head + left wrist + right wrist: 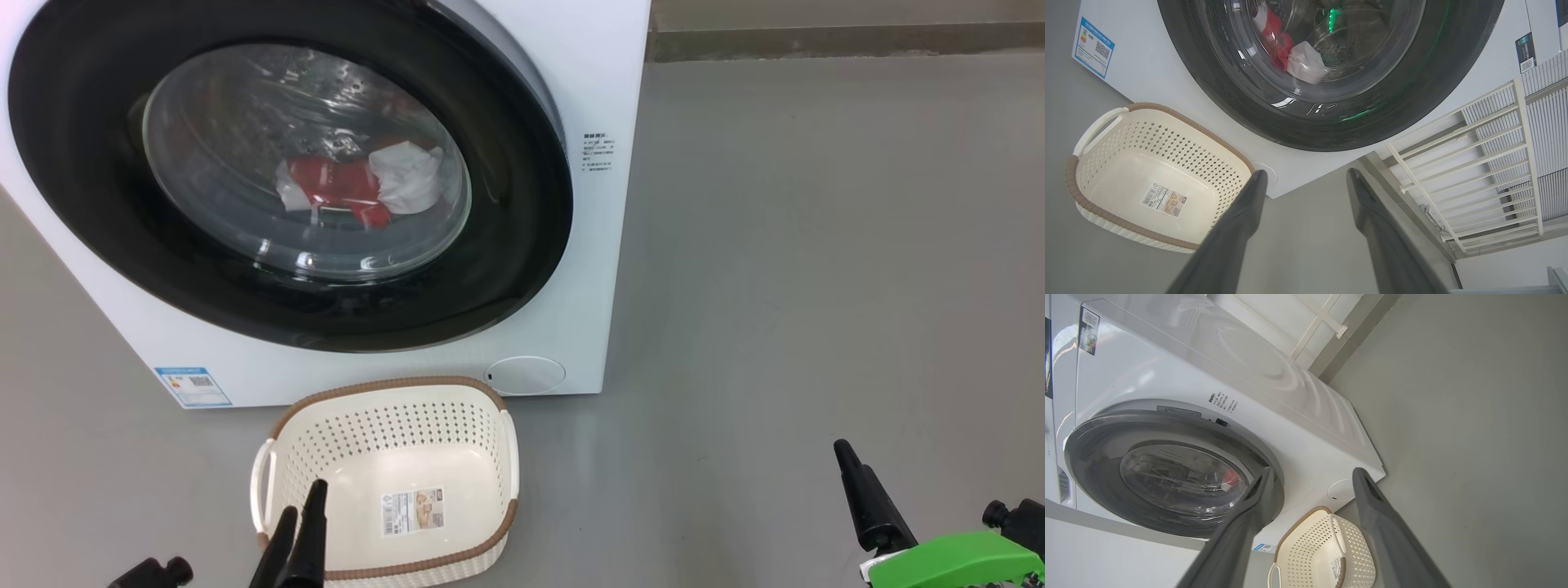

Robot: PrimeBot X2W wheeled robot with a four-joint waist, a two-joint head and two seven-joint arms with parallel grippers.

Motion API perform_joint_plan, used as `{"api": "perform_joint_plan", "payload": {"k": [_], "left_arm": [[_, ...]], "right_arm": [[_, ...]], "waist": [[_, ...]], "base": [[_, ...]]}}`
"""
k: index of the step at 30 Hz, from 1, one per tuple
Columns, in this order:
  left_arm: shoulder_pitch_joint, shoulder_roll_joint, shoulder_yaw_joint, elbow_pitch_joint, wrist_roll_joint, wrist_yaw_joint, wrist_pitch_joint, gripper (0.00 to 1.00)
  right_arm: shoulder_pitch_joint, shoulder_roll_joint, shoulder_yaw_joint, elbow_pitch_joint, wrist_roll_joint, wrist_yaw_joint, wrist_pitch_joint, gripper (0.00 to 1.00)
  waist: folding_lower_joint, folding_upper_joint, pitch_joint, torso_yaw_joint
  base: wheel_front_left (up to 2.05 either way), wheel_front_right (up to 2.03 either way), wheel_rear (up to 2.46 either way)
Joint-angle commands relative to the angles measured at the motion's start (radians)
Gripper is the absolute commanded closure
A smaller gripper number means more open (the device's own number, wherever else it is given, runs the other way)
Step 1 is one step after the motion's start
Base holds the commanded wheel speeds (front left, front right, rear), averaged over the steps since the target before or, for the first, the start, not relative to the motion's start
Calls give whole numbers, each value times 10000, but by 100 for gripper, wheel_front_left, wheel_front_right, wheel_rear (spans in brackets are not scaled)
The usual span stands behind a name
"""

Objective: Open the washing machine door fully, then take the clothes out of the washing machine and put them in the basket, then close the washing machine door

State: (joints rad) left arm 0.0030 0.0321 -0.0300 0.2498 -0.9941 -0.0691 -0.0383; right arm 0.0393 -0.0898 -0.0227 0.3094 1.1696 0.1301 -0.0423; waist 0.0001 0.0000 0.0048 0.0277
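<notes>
**Item: the washing machine** (588, 269). We count one. It stands on the floor (816, 245) toward the floor's far edge.

**Item: the washing machine door** (506, 245). We count one. It stands slightly ajar. A grey sliver runs along its upper right rim, and we judge that to be the gap.

**Item: the clothes** (339, 184). They lie inside the drum, behind the glass. We see one red mass and one white piece touching it. How many garments there are, we cannot tell.

**Item: the basket** (367, 433). We count one, with no clothes in it and one paper label on its bottom. It sits on the floor just beside the machine's lower front.

**Item: left claw** (1306, 171). It is spread wide and holds nothing, hovering over the basket's near rim.

**Item: right claw** (1312, 470). It is also wide and holding nothing, well apart from the door.

**Step in hand, as we judge it:** opening the door.
- We would bring the right claw to that upper right rim.
- We would catch the edge with one finger, not pinch the glossy face.
- We would pull along the door's own arc until it stands fully back, keeping it clear of the basket.
</notes>
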Motion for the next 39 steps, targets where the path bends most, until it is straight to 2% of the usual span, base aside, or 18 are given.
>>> {"api": "perform_joint_plan", "payload": {"k": [1, 39], "left_arm": [[-105, 128, 70, -343, 510, 104, -159, 0], [168, 160, -305, -1048, 4943, 566, -1218, 0]], "right_arm": [[-117, -235, 116, -276, -364, 3, -140, 0], [338, -769, 654, -584, -3605, 4, -1188, 0]], "waist": [[-1, 0, -5, 18], [-1, 0, -36, 176]], "base": [[0, 0, 0], [0, 0, 0]]}}
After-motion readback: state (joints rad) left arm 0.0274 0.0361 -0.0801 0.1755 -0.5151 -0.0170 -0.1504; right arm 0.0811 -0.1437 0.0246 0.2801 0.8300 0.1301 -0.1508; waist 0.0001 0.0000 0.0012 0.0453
